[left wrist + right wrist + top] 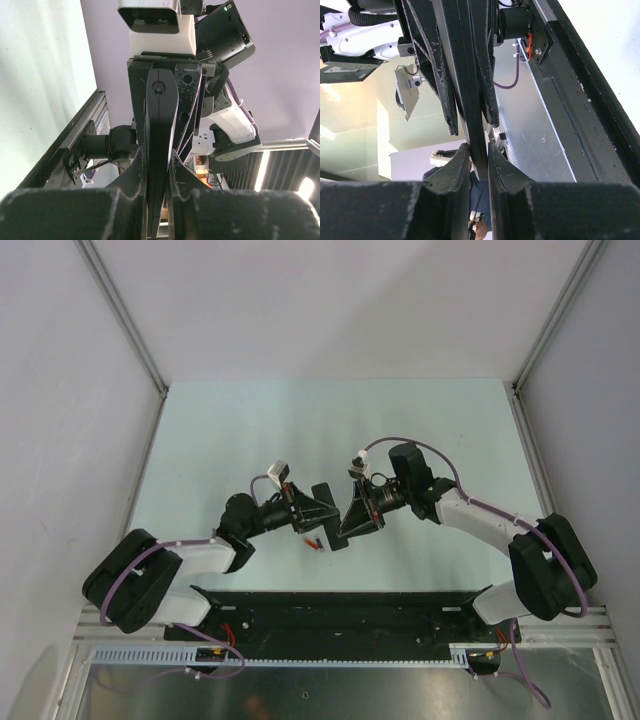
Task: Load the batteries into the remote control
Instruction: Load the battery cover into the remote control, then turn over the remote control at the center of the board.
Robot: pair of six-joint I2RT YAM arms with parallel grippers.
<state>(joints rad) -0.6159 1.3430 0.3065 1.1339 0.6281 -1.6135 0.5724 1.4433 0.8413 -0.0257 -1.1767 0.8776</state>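
Jaws: left gripper (159,167) pinched hard on the slim black rectangular plastic remote control (160,115). The bar is held flat and runs out past the fingertips. Right gripper (479,157) jaws are narrow and clamp the same bar from the opposite end. The two grippers meet nose to nose above the pale green tabletop (240,430), with the remote bridged between them, off the surface.

Step in hand, as I judge it: a two-handed re-grip to turn the remote's back recess into reach. To do it well:
- Let only one grip carry the bar at a time, so the arms do not twist it against each other.
- Finish with the recess facing up and clear of the fingers.

Small red-orange cylindrical battery (313,543): lies on the table just nearer the arm bases than the joined grippers, under them and apart from both jaws. No blue cells can be picked out. Whether the recess holds any cell cannot be told.
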